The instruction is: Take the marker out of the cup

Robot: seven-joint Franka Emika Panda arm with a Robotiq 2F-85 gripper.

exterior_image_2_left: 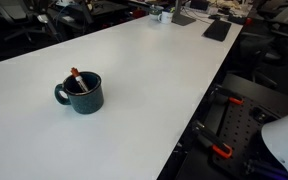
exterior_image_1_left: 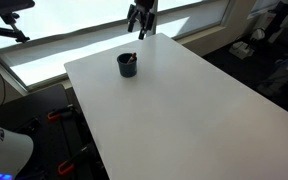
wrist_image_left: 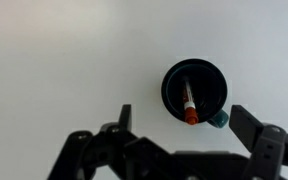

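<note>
The cup [exterior_image_1_left: 127,64] is small and dark and stands upright on the white table [exterior_image_1_left: 184,110]. In an exterior view the cup [exterior_image_2_left: 82,93] shows a handle on one side. The marker [exterior_image_2_left: 76,76] is reddish with an orange-red end; it leans inside the cup and pokes over the rim. In the wrist view the cup [wrist_image_left: 195,88] lies just ahead of the jaws, with the marker [wrist_image_left: 188,102] inside it. My gripper [wrist_image_left: 184,125] is open and empty. It hangs well above the table, behind the cup, in an exterior view [exterior_image_1_left: 140,20].
A black flat object [exterior_image_2_left: 216,30] and small items [exterior_image_2_left: 168,15] lie at the far end of the table. The table edge [exterior_image_2_left: 199,110] drops to dark equipment on the floor. A window ledge [exterior_image_1_left: 74,45] runs behind the table.
</note>
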